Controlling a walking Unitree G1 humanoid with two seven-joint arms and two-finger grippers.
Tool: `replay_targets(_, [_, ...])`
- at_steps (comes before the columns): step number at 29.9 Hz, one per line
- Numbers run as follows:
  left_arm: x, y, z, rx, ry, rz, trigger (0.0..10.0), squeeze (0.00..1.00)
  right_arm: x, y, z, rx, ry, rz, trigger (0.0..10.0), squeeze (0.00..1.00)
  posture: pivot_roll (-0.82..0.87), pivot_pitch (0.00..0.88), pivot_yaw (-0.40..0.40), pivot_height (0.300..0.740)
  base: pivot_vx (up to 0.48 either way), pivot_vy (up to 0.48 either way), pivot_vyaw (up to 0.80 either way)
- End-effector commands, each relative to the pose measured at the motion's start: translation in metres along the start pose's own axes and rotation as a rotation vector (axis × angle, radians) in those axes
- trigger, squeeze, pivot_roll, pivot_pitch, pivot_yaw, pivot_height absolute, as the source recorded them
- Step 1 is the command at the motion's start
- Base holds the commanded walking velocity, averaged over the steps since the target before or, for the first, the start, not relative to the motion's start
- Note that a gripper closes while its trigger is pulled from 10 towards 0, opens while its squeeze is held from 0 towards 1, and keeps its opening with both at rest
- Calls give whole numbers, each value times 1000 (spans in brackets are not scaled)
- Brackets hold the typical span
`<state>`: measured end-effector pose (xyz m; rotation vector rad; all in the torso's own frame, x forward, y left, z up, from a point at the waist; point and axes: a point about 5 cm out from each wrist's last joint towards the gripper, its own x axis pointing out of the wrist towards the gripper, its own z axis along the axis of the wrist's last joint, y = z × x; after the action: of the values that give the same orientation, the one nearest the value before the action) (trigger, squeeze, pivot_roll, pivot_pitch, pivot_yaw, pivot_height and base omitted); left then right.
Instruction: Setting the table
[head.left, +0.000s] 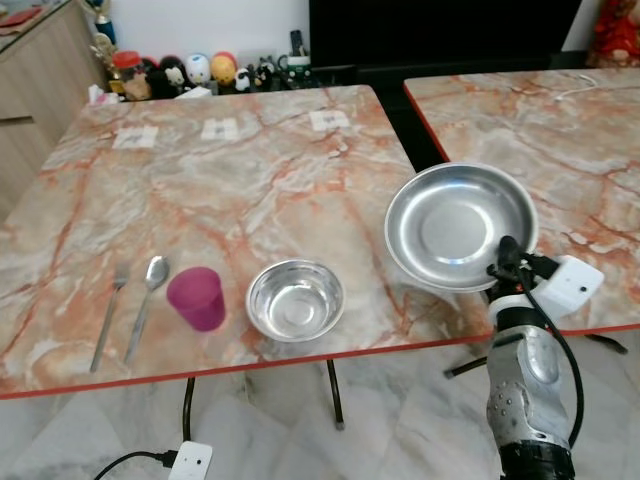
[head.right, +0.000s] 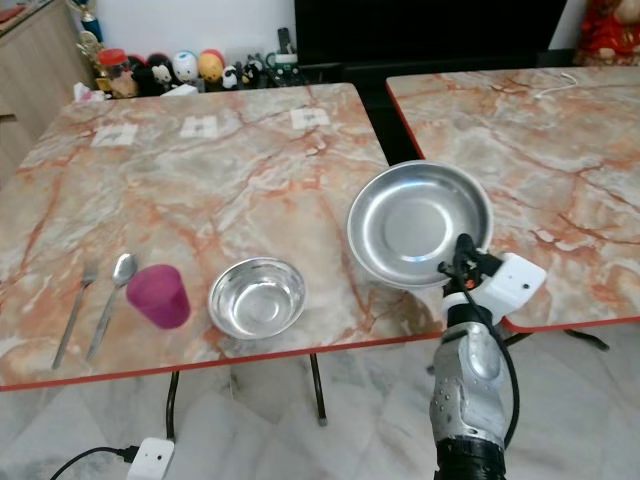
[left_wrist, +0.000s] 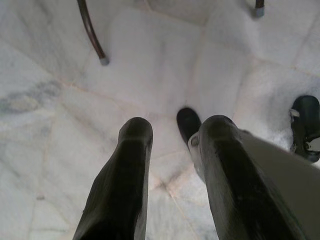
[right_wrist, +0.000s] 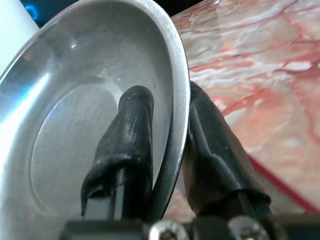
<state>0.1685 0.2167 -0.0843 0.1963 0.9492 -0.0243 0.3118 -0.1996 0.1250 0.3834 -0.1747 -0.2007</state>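
A round steel plate (head.left: 460, 225) hangs tilted in the air over the gap between two marble tables, near the left table's right front corner. My right gripper (head.left: 505, 260) is shut on its near rim; in the right wrist view one finger (right_wrist: 127, 145) lies inside the plate (right_wrist: 65, 130) and the other under it. On the left table (head.left: 230, 180) near the front edge lie a fork (head.left: 108, 310), a spoon (head.left: 146, 300), a pink cup (head.left: 196, 298) and a steel bowl (head.left: 295, 300). My left gripper (left_wrist: 172, 165) hangs open over the floor.
A second marble table (head.left: 560, 130) stands to the right across a narrow gap. Figurines and jars (head.left: 190, 72) line the far edge beyond the left table. A white housing with a cable (head.left: 188, 462) sits on my left wrist, above the floor.
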Motion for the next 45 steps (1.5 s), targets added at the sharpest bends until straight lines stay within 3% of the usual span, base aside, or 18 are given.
replay_targets(1, [0,-2,-3,-13,13,-2,10000,0,2,-3,17,-45,-77,5,10000,0,-89,81,6,740,281,-386,794])
replay_targets(5, [0,-2,-3,-15,13,-1,10000,0,2,-5,17,-53,-71,4,10000,0,-93,81,5,740,287,-382,792])
replay_targets(15, [0,-2,-2,-25,6,-5,10000,0,2,-6,16,-31,-67,-7,10000,0,-91,78,4,740,298,-373,0])
replay_targets(36, [0,-1,-2,-55,2,7,10000,0,2,-6,15,-21,-71,-6,10000,0,-89,75,1,740,0,0,0])
replay_targets(45, [-2,-1,-6,-53,8,11,10000,0,4,-10,18,-28,-78,-12,10000,0,-89,74,-2,740,0,-441,0])
